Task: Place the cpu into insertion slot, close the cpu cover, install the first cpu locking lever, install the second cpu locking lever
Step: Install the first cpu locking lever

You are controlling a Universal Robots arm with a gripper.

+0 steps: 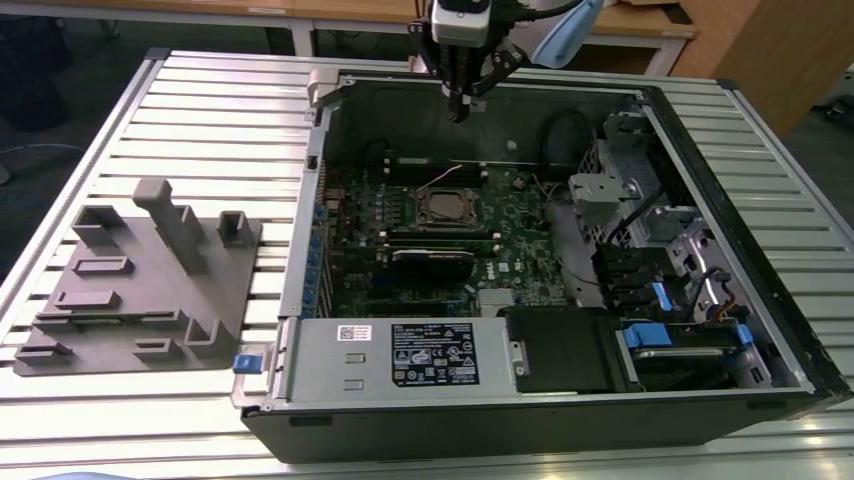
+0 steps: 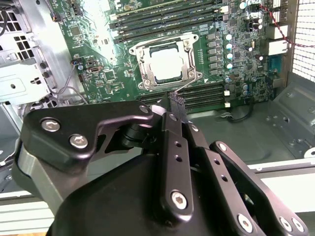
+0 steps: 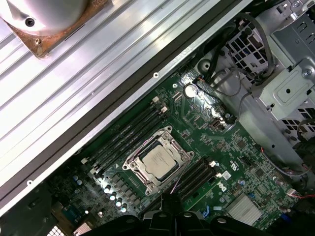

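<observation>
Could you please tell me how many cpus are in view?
1: the cpu lies in the window of the cpu cover, on the motherboard. The walls of the case could hide others.

Slatted metal table, open computer case and grey fixture block directly on it.

In the second wrist view the end effector is matt black, built of flat link bars with small holes, joined by silver socket-head screws and round pivot pins, with a grey band round its base. In the exterior view its black links taper below a silver-grey block, beside a pale blue arm cover.
</observation>
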